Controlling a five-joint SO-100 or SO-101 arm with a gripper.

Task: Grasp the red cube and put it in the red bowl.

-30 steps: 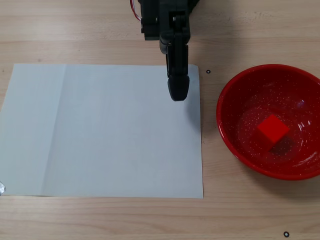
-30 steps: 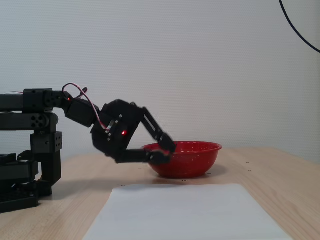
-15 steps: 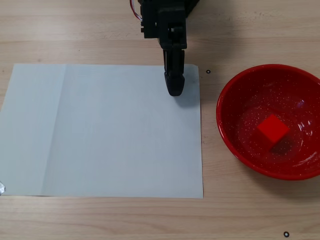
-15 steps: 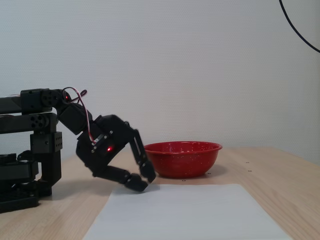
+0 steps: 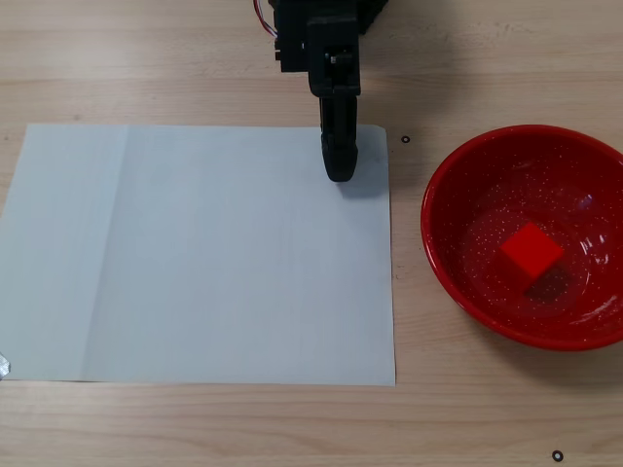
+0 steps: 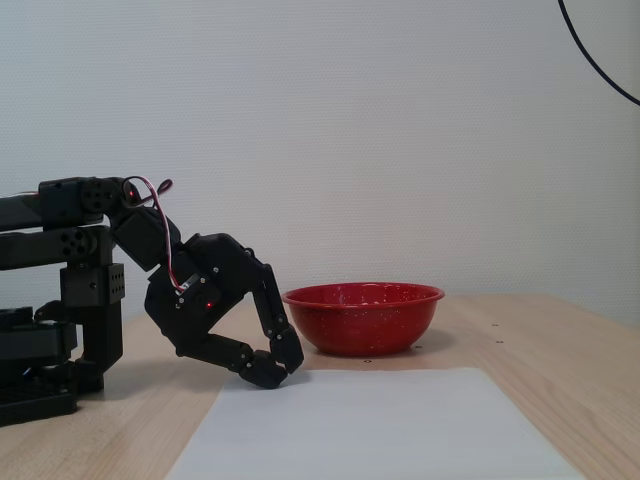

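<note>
Your red cube (image 5: 531, 253) sits inside the red bowl (image 5: 458, 282), near its middle, well off to the right of your gripper (image 5: 339, 173) in the top-down fixed view. In the side fixed view the bowl (image 6: 363, 318) stands just beyond the gripper (image 6: 283, 369). Gripper clenched, fingertips meeting, holding nothing, tip low over the far edge of the white paper sheet (image 5: 195, 253). Sheet lies on the wooden table (image 5: 146, 58).
</note>
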